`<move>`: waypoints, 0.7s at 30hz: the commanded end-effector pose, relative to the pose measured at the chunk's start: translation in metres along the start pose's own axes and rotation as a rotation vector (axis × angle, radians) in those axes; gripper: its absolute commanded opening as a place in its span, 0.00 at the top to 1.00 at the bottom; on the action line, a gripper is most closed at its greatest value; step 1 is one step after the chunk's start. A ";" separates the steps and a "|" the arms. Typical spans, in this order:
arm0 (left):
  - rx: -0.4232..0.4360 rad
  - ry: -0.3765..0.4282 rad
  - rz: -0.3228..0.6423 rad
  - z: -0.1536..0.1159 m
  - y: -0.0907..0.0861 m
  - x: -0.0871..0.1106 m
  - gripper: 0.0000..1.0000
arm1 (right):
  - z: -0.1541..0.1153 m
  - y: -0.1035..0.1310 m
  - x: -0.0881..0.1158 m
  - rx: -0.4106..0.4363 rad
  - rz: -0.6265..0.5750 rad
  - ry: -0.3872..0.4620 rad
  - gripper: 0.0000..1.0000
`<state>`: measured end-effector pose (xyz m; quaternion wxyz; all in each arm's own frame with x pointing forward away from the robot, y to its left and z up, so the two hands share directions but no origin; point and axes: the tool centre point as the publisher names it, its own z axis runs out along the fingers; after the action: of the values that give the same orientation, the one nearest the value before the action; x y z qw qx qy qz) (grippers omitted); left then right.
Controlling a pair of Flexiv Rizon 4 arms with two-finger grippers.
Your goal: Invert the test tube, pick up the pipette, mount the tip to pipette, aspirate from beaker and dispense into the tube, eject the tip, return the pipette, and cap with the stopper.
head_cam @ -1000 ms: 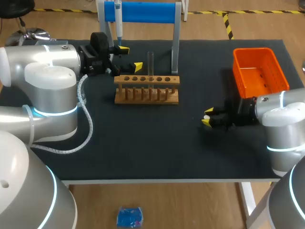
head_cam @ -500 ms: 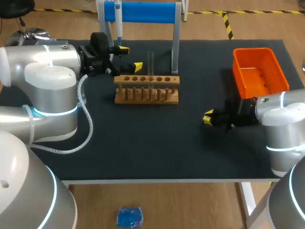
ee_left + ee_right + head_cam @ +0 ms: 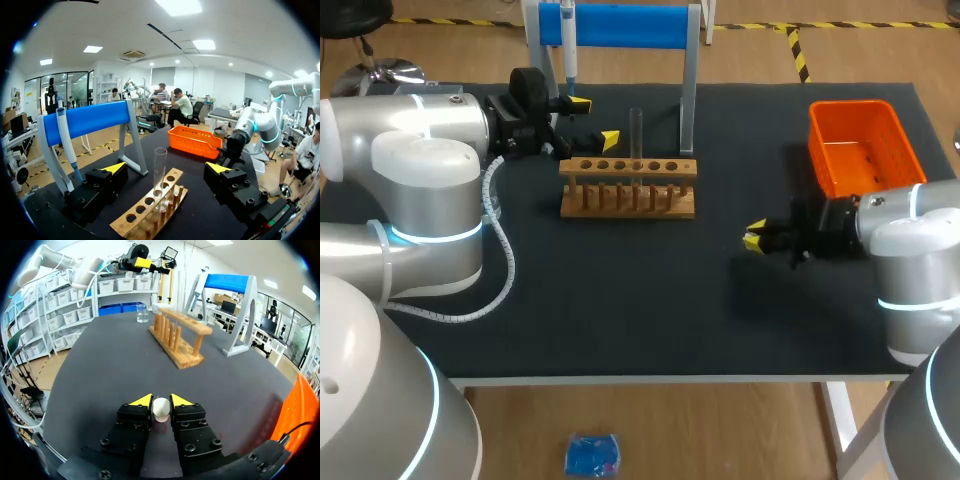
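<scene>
On the right side of the table (image 3: 620, 310), near the orange bin (image 3: 860, 150), the right hand (image 3: 753, 240) is seen closed almost fully on a small white stopper (image 3: 161, 409), pinched from both sides btw. the yellow tips. Vs. a second ago, that hand has been raised slightly and drawn a little toward the bin, w/ the stopper carried along. The stopper is judged clear of the mat now, though this can't be confirmed from above. Nothing else has been shifted. The left hand (image 3: 595, 121) is kept wide open by the wooden rack (image 3: 628, 190), holding nothing, w/ the test tube (image 3: 636, 135) standing upright in the rack just ahead of its fingers, untouched. The pipette (image 3: 568, 45) is hung on the blue-barred stand (image 3: 630, 25) behind the rack, and the beaker (image 3: 142, 313) is set past the rack's far end. Capping is therefore taken to be the step in hand, i.e. the last one. The stopper must next be carried across to the tube mouth, well apart from it at present. Liquid in the tube can't be made out.
</scene>
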<state>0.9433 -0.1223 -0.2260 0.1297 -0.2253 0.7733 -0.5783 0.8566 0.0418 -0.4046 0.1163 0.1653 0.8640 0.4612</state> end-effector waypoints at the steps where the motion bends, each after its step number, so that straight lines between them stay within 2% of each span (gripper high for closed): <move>1: 0.007 -0.005 0.001 0.001 0.002 0.001 0.00 | -0.025 0.029 0.000 0.005 0.001 -0.005 1.00; 11: 0.007 -0.005 0.001 0.001 0.002 0.001 0.00 | -0.052 0.114 -0.005 -0.008 -0.032 0.040 1.00; 17: 0.007 -0.005 0.001 0.001 0.002 0.001 0.00 | -0.055 0.160 -0.014 -0.039 -0.038 0.085 1.00; 21: 0.007 -0.005 0.001 0.001 0.002 0.001 0.00 | -0.051 0.184 -0.022 -0.023 -0.045 0.090 1.00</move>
<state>0.9433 -0.1223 -0.2260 0.1297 -0.2253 0.7733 -0.5783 0.8815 0.0841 -0.2378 0.1130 0.1309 0.8538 0.4910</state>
